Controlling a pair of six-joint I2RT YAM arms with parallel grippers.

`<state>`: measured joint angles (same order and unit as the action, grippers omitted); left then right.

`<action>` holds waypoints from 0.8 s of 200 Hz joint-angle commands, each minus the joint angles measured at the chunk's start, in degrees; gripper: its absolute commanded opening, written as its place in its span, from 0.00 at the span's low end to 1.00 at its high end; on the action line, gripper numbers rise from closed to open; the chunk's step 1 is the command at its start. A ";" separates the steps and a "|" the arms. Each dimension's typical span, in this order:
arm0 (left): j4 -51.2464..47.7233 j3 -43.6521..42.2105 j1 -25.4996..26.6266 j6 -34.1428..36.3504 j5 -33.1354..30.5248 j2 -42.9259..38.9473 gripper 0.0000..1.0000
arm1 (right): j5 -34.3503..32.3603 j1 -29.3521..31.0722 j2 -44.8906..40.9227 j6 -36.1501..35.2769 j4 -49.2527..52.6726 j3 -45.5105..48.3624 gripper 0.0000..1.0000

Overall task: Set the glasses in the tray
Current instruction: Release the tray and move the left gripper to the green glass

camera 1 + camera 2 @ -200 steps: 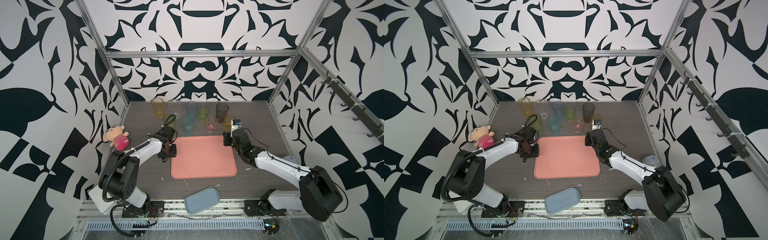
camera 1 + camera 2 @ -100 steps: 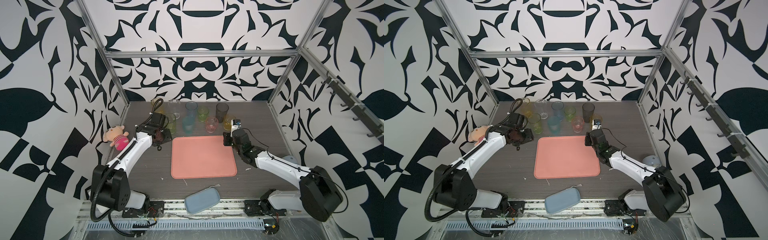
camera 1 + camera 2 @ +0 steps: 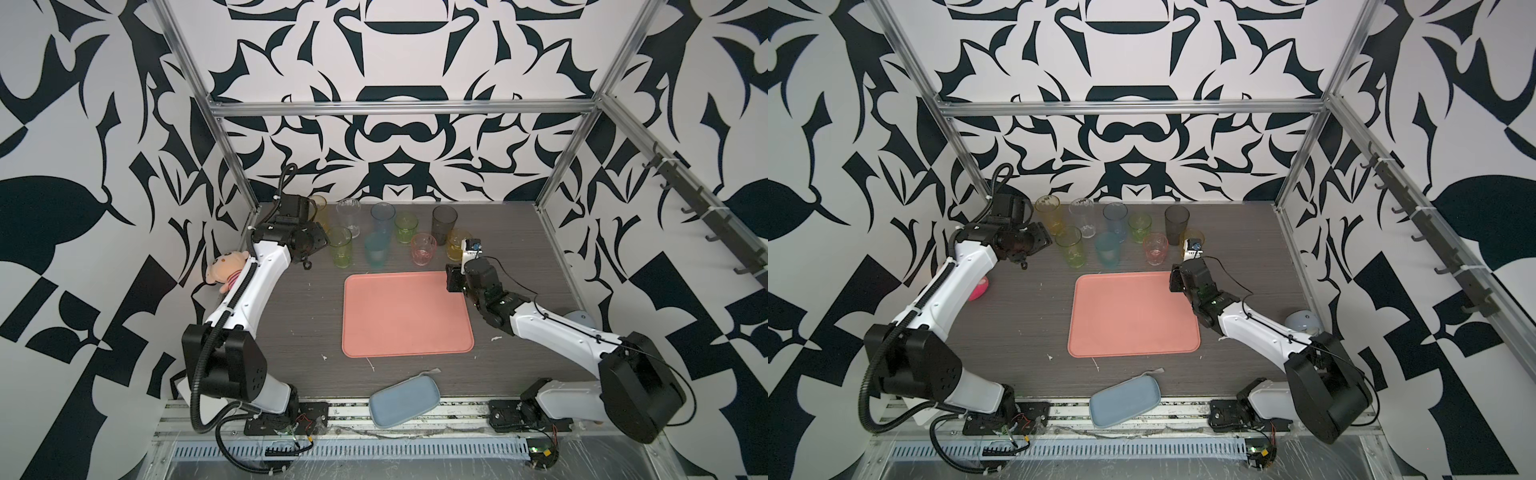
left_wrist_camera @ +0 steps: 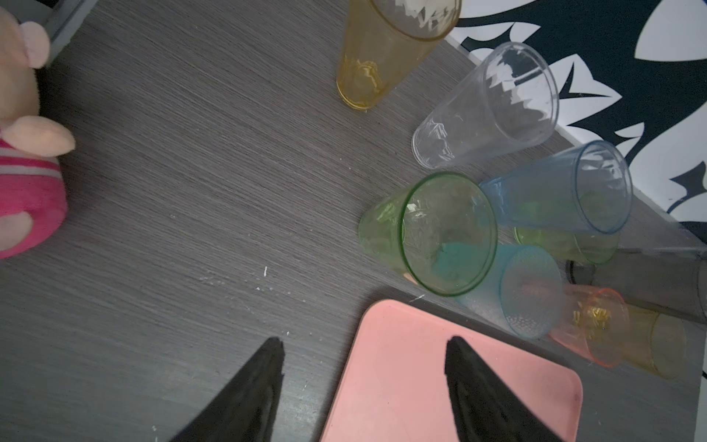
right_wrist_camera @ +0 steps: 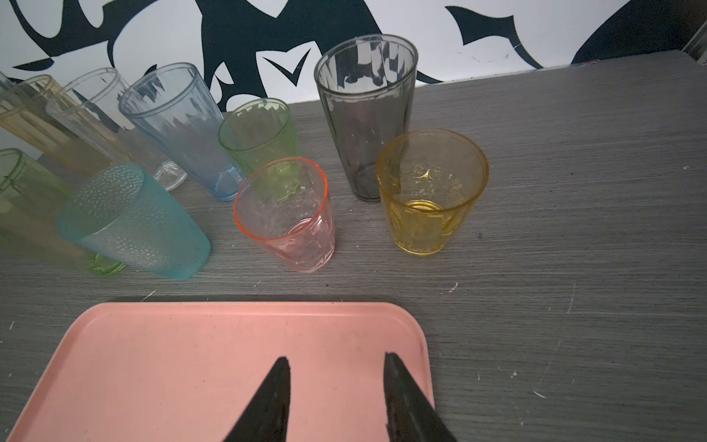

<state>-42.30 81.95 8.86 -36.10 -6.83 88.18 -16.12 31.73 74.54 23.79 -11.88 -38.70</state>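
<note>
Grey table (image 3: 299, 316): salmon-pink tray (image 3: 407, 316) lies bare, nine glasses (image 3: 376, 251) all beyond its far edge; my left gripper (image 4: 365, 340) and right gripper (image 5: 336, 358) gape, empty.

The two black fingers (image 5: 271, 402) stand apart with nothing between them. They hang over a corner of the pink tray (image 5: 172, 363). Past the tray, ahead of the fingers, the glasses stand on the grey tabletop (image 5: 574, 229). The yellow glass (image 5: 430, 195) and the pink glass (image 5: 285, 218) are nearest the fingers. Behind them stand the tall grey glass (image 5: 365, 122), the small green glass (image 5: 260, 134) and the tall blue glass (image 5: 180, 130). The teal glass (image 5: 134, 222) stands further off to the side, near the tray.
</note>
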 commanded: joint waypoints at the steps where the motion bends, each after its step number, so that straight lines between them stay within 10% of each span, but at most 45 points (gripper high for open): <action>1: -2.67 3.74 -0.60 -1.36 -0.35 3.44 0.71 | 0.04 -0.01 -1.42 -0.19 -1.94 -0.59 0.43; 160: -4.09 10.78 -0.60 1.46 5.33 16.35 0.57 | 0.42 -0.05 0.48 -0.10 -0.43 -2.24 0.43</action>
<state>-44.01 90.61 8.32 -35.70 -2.13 103.22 -15.70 31.73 74.74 23.81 -11.66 -38.72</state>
